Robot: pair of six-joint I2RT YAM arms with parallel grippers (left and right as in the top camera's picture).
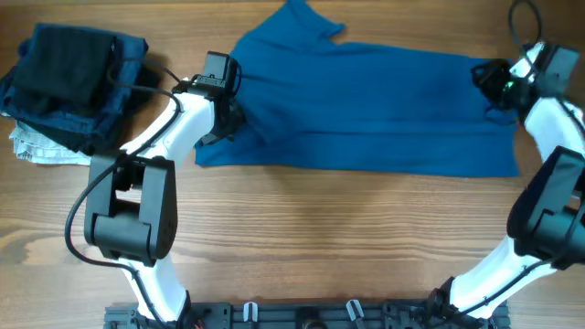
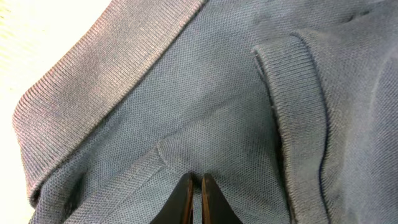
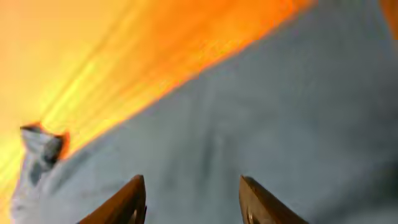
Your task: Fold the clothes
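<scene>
Left gripper [image 2: 194, 180] is down on the left end of the T-shirt [image 1: 384, 110]. Its fingers are pressed almost together, with a small ridge of fabric puckering up right at the tips, so it reads as pinched on the cloth. In the left wrist view, a ribbed band [image 2: 93, 87] runs diagonally across upper left and a second ribbed edge [image 2: 298, 118] curves down on the right. I can't tell which is collar and which is sleeve hem.

Further left, at the far-left corner of the table [image 1: 320, 238], there's a stack of dark folded garments [image 1: 73, 73]. A whitish patterned cloth [image 1: 37, 146] pokes out under its near edge. The stack is apart from the shirt.

The shirt lies flat across the far half of the table as a long horizontal band. One sleeve [image 1: 306, 23] sticks out past the far edge, left of centre. The near edge is fairly straight, and there's a faint lengthwise crease near it.

Right gripper [image 3: 194, 193] is at the right end of the shirt, with its fingers partly open and nothing between them, over blue fabric. The right wrist view is blurred and the wood has an orange cast, so I can't tell whether it touches the cloth.
</scene>
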